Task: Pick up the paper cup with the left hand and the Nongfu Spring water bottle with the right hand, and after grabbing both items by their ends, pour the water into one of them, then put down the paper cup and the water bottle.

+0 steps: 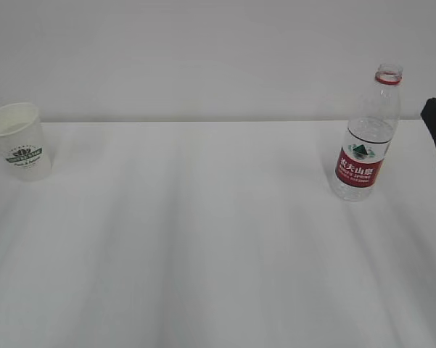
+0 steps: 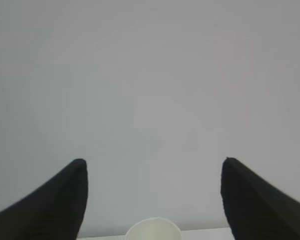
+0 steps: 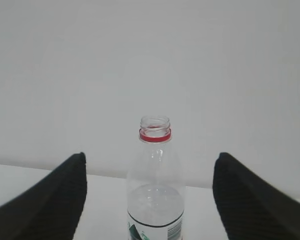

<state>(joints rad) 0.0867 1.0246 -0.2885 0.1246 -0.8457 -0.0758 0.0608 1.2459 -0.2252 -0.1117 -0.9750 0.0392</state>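
Where legible, red-labelled bottle (image 1: 365, 138), green-logoed cup (image 1: 20, 141).

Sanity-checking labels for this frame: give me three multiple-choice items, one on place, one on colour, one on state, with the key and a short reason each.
1. Where does the paper cup stand in the exterior view?
A. Far left of the table
B. Centre of the table
C. Touching the bottle

2. What colour is the neck ring of the water bottle?
A. Blue
B. Red
C. Yellow

3. What state is the bottle in?
A. Lying on its side, capped
B. Upright, uncapped, partly filled
C. Lifted off the table in a gripper

Answers:
1. A: the cup sits at the left edge, the bottle far off on the right.
2. B: a red ring circles the neck just below the open mouth.
3. B: it stands on the table with no cap, and the right gripper is open with its fingers apart on either side, not touching it.
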